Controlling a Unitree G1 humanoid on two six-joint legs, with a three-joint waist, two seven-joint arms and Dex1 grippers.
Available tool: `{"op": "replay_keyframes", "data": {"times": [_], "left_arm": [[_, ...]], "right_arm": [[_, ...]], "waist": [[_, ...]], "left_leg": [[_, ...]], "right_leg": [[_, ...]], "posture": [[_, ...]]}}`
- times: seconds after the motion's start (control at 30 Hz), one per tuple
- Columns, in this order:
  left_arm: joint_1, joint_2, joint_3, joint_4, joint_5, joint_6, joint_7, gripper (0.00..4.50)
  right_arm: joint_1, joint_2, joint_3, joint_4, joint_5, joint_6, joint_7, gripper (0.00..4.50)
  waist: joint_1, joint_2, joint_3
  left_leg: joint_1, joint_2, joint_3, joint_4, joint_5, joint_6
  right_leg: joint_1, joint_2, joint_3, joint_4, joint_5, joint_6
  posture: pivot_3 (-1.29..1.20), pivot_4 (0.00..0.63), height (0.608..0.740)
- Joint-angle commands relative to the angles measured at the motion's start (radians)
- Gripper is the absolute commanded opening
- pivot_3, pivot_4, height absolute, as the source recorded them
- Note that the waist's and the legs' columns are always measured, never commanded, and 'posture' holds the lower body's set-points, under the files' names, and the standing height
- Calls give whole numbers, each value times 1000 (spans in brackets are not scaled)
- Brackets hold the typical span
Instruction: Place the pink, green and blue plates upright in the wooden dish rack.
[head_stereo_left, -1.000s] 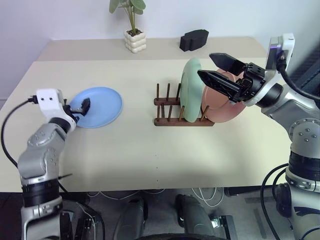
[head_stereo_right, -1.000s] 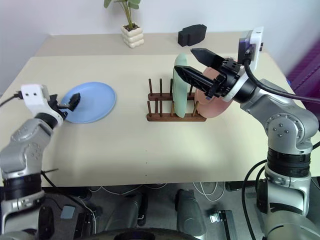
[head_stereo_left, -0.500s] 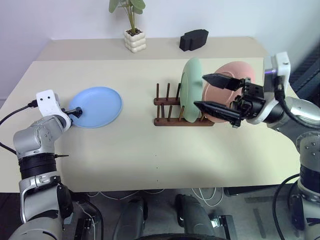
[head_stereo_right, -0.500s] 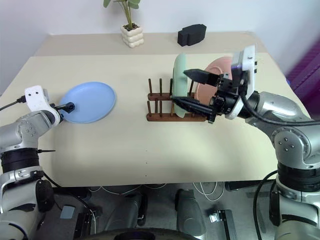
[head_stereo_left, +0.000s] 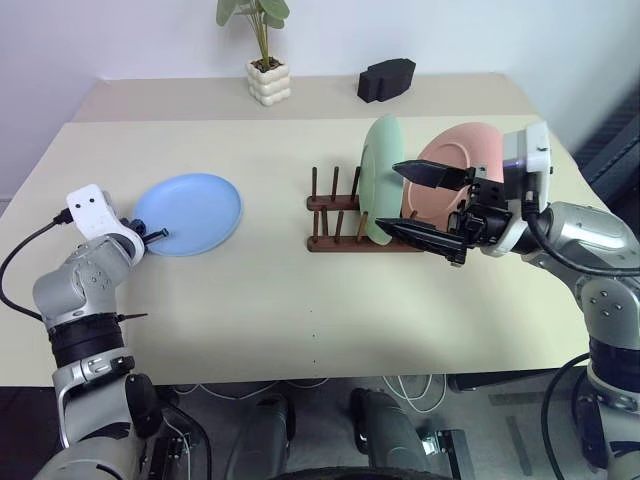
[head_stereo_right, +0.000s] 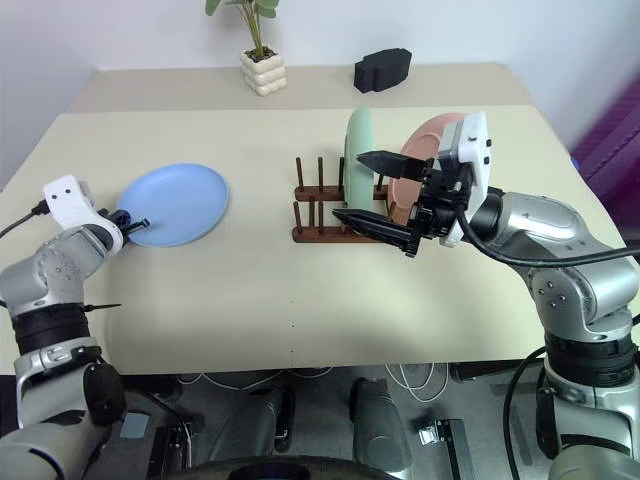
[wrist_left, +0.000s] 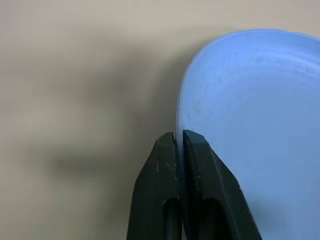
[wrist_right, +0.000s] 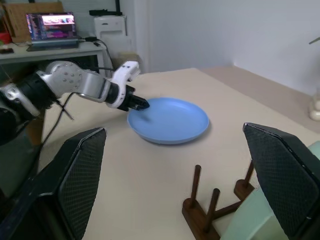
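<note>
1. My left gripper (wrist_left: 179, 142) is clamped on the near-left rim of the blue plate (head_stereo_left: 190, 212); wrist cam shows both fingers (wrist_left: 160, 170) pinched together w/ the thin rim edge between them.
2. Blue plate lies flat on the table (head_stereo_left: 260, 290), left side, well apart from the rack.
3. My right gripper (head_stereo_left: 425, 200) hangs above the table just in front of the rack's right end, jaws wide apart, nothing between them. One finger sits higher, in front of the pink plate; the other lower, near the rack base.
4. Wooden rack (head_stereo_left: 345, 215) sits mid-table, two dark rails w/ thin upright pegs. Left-hand pegs are bare.
5. Green plate (head_stereo_left: 381, 178) stands on edge in the rack, roughly upright, between pegs toward the right end.
6. Pink plate (head_stereo_left: 462, 175) is at the far right end of the rack, just beside the green one, on edge but leaning back to the right. Can't tell which pegs hold it, since my right gripper covers its lower part.
7. Right wrist cam looks across the table: rack pegs (wrist_right: 205, 205) close by, blue plate beyond, left gripper at its rim.
8. Back of table: small potted plant (head_stereo_left: 262, 55) in a white pot, and a black object (head_stereo_left: 386, 80) to its right, both well behind the rack.
</note>
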Motion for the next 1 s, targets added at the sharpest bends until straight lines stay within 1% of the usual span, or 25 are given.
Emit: {"op": "replay_keyframes", "data": {"times": [0.03, 0.1, 0.2, 0.33, 0.4, 0.5, 0.6, 0.83, 1.0], "left_arm": [[-28, -39, 43, -135, -51, -138, -20, 20], [-52, -60, 34, -207, -56, -219, -32, 20], [-87, -66, -19, -281, -34, -307, -50, 20], [-129, -63, -115, -356, -2, -334, -68, 20], [-154, -67, -150, -389, -4, -318, -62, 20], [-181, -65, -210, -437, 7, -276, -47, 20], [-212, -73, -271, -500, 29, -205, -6, 20], [-273, -108, -321, -629, 20, -74, 51, 20], [-280, -136, -328, -684, -9, -6, 48, 20]], "right_arm": [[-59, 15, 38, 24, -115, -78, -29, 4500], [-83, 18, 71, 32, -181, -121, -31, 4500], [-98, 16, 149, 30, -309, -220, -13, 4500], [-129, 49, 255, 35, -461, -341, -16, 4500], [-159, 83, 300, 49, -528, -388, -30, 4500], [-208, 113, 368, 102, -671, -478, -58, 4500], [-264, 155, 410, 176, -779, -547, -99, 4500], [-328, 231, 470, 268, -939, -637, -139, 4500], [-345, 269, 482, 313, -1017, -662, -174, 4500]], "waist": [[3, 0, 0], [4, -1, 1], [5, -2, 1], [1, -2, 1], [-3, -2, 1], [-6, -2, 1], [-3, -2, 1], [-3, -2, 1], [-4, -2, 1]], "left_leg": [[0, 0, 0, 0, 0, 0], [-1, 0, 0, 1, 0, -1], [-2, -1, -1, 0, 0, -1], [-2, -3, 0, 0, 1, -1], [-2, -3, 0, 0, 1, -1], [-1, -3, 0, 0, 1, -2], [-1, -3, 0, 0, 1, -2], [-1, -4, -1, 0, 1, -2], [-1, -4, -1, 0, 1, -2]], "right_leg": [[0, 0, 0, 0, 0, 0], [0, -1, 0, 0, 0, 0], [0, -1, 0, -1, 0, 0], [-1, -1, 0, -1, 1, 0], [-1, 0, 0, -1, 1, 2], [-1, 1, 0, 0, 2, 2], [-1, 1, 0, 0, 2, 2], [-1, 1, 0, 0, 2, 2], [-1, 1, 0, 0, 2, 2]], "posture": [[0, 150, 730], [0, 150, 730], [0, 150, 730], [0, 150, 730], [0, 150, 730], [0, 150, 730], [0, 150, 730], [0, 150, 730], [0, 150, 730]]}}
